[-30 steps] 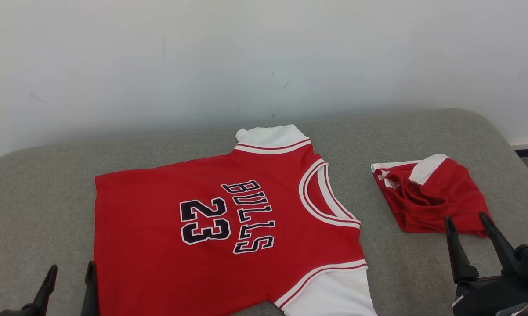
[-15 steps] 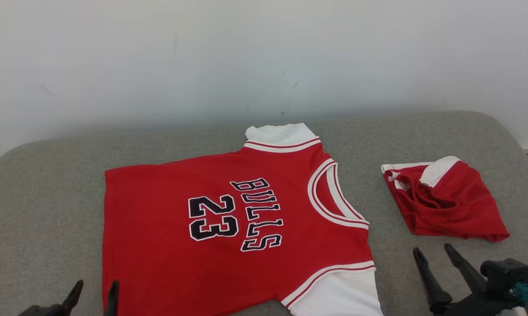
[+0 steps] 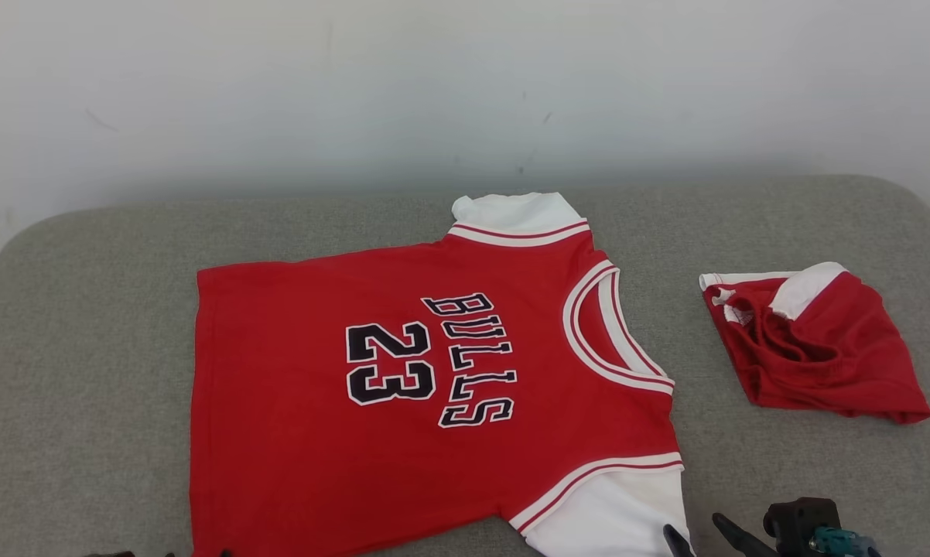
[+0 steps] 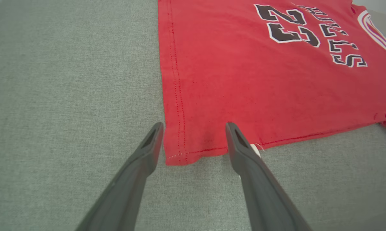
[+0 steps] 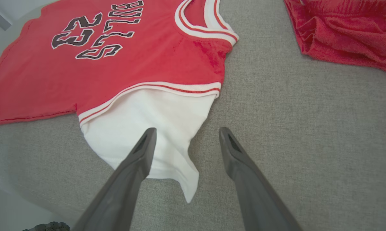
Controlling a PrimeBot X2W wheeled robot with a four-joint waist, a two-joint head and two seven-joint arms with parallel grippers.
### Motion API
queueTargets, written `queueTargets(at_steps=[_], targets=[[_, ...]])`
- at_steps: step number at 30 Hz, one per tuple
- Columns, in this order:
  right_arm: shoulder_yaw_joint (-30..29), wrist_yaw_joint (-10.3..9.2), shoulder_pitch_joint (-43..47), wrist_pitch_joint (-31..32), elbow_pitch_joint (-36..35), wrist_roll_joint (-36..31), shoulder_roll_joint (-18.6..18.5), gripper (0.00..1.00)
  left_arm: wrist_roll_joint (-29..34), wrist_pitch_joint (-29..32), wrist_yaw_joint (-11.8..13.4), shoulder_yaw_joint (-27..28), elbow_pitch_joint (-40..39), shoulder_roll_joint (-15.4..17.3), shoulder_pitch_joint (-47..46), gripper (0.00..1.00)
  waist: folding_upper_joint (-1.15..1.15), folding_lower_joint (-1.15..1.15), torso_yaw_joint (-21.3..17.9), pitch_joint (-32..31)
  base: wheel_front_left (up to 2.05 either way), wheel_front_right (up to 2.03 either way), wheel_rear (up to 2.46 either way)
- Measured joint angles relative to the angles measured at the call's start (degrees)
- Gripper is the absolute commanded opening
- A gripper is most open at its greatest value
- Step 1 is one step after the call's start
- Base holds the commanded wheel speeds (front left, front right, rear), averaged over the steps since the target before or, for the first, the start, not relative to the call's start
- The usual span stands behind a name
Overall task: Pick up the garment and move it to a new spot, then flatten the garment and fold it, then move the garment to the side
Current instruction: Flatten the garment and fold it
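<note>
Two-handed, pinch the soft, limp jersey [image 3: 403,387] at hem corner [image 4: 177,154] ahead of spread left gripper [image 4: 194,124], white sleeve [image 5: 148,118] ahead of spread right gripper [image 5: 187,129].

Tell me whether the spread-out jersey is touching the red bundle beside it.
Apart. The head view shows bare grey cushion between the jersey and the red bundle.

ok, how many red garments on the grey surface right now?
2. A jersey marked BULLS 23 lies spread flat at centre; a bundled red-and-white piece lies apart to its right, both on the grey surface. More may lie out of frame.
</note>
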Motion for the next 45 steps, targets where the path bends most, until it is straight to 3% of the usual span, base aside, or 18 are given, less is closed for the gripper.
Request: queueTargets(at_steps=[13, 26, 27, 28, 29, 30, 31, 40, 45], targets=[[3.10, 0.42, -1.67, 5.28, 4.03, -0.46, 0.54, 1.00, -2.49, 4.39, -2.01, 0.02, 8.36, -0.64, -3.60, 1.00, 0.00, 0.00, 0.99, 1.71, 0.00, 0.00, 0.00], [5.73, 1.18, -5.43, 8.11, 9.69, -0.70, 2.68, 1.00, -6.46, 7.39, -3.58, 0.07, 16.74, -3.26, -8.72, 1.00, 0.00, 0.00, 1.08, 2.29, 0.00, 0.00, 0.00], [5.80, 1.29, -5.72, 8.32, 9.96, -0.70, 2.75, 0.93, -7.04, 7.39, -3.75, 0.23, 17.36, -3.41, -9.14, 1.00, -0.01, 0.00, 1.11, 2.34, 0.00, 0.00, 0.00], [5.88, 1.44, -6.03, 8.36, 10.24, -0.70, 2.79, 0.32, -7.97, 7.39, -3.98, 0.65, 18.03, -3.83, -9.42, 0.92, -0.01, -0.01, 1.13, 2.36, 0.00, 0.00, 0.00], [5.91, 1.49, -6.18, 8.36, 10.50, -0.70, 2.79, 0.00, -8.04, 7.39, -4.02, 0.52, 18.37, -3.82, -9.55, 0.49, -0.01, -0.01, 1.14, 2.39, 0.00, 0.00, 0.00], [5.91, 1.54, -6.31, 8.35, 10.82, -0.69, 2.82, 0.00, -7.98, 7.39, -4.09, 0.47, 18.71, -3.82, -9.74, 0.13, 0.00, 0.00, 1.14, 2.41, 0.00, 0.00, 0.00], [5.83, 1.88, -6.44, 8.34, 11.01, -0.65, 2.90, 0.00, -8.03, 7.39, -4.22, 0.57, 19.18, -3.79, -9.96, 0.00, -0.01, -0.01, 1.13, 2.43, 0.00, 0.00, 0.00], [3.39, 3.53, -7.12, 7.24, 11.01, 2.67, 3.74, 0.00, -8.00, 5.55, -5.06, 0.87, 19.68, -3.72, -10.56, 0.00, 0.00, 0.00, 1.07, 1.57, 0.00, 0.00, 0.00], [1.16, 5.00, -6.34, 6.73, 7.55, 5.66, 2.79, 0.00, -7.90, 4.04, -5.63, 0.24, 16.21, -3.72, -10.14, 0.00, 0.01, 0.00, 1.05, 0.51, 0.00, 0.00, 0.00]])
